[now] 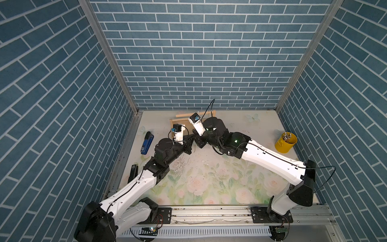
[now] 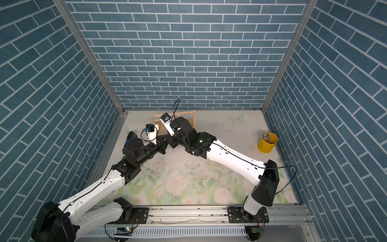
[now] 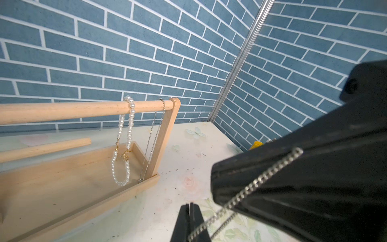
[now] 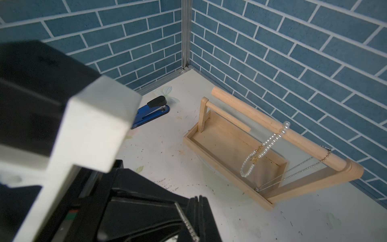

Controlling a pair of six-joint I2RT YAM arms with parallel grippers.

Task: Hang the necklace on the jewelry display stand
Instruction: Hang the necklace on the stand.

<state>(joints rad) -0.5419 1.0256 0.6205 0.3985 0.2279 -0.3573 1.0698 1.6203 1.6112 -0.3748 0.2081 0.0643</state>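
Left wrist: necklace [image 3: 247, 189] strung between closed left gripper [image 3: 190, 206] and right gripper [image 3: 215, 184]

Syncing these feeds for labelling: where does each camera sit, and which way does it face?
Both top views: high above the front rail, looking down toward the back wall; both arms, left gripper beside right gripper near the jewelry display stand.
Left wrist: on the left arm, facing the stand; own shut fingers, right gripper.
Right wrist: on the right arm, facing stand and blue stapler; own fingers, left wrist housing.
Both wrist views share: hung pearl necklace, chain necklace at the grippers.
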